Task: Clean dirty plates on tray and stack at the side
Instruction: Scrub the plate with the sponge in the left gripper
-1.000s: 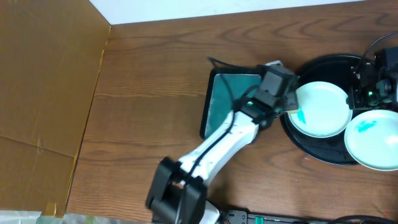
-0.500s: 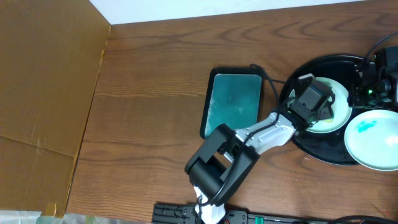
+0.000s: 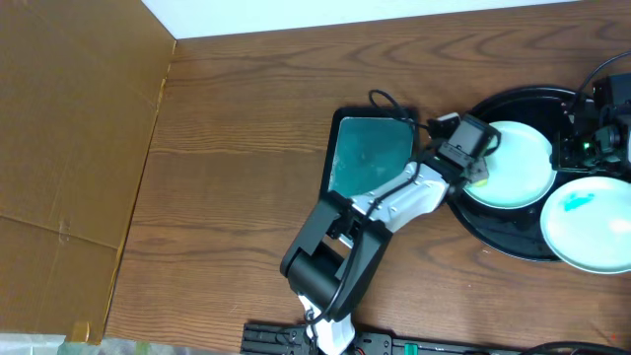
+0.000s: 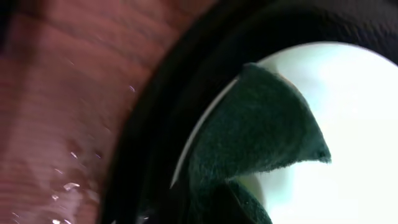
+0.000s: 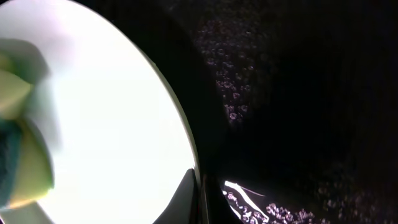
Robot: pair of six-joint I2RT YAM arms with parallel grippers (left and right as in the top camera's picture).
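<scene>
A white plate lies in the round black tray, and its face shows no smear. My left gripper sits at the plate's left edge, shut on a sponge whose dark green pad rests on the plate. Across from it, my right gripper is shut on the plate's right rim, one finger on each side. The sponge shows at the far left in the right wrist view. A second plate with a teal smear overlaps the tray's lower right.
A rectangular teal tray lies just left of the black tray, with the left arm crossing its lower right corner. Water droplets dot the black tray bottom. A brown cardboard sheet covers the table's left side.
The left gripper swept the sponge from the plate's left edge to its middle and back left. The teal smear seen on this plate a second ago no longer shows.
</scene>
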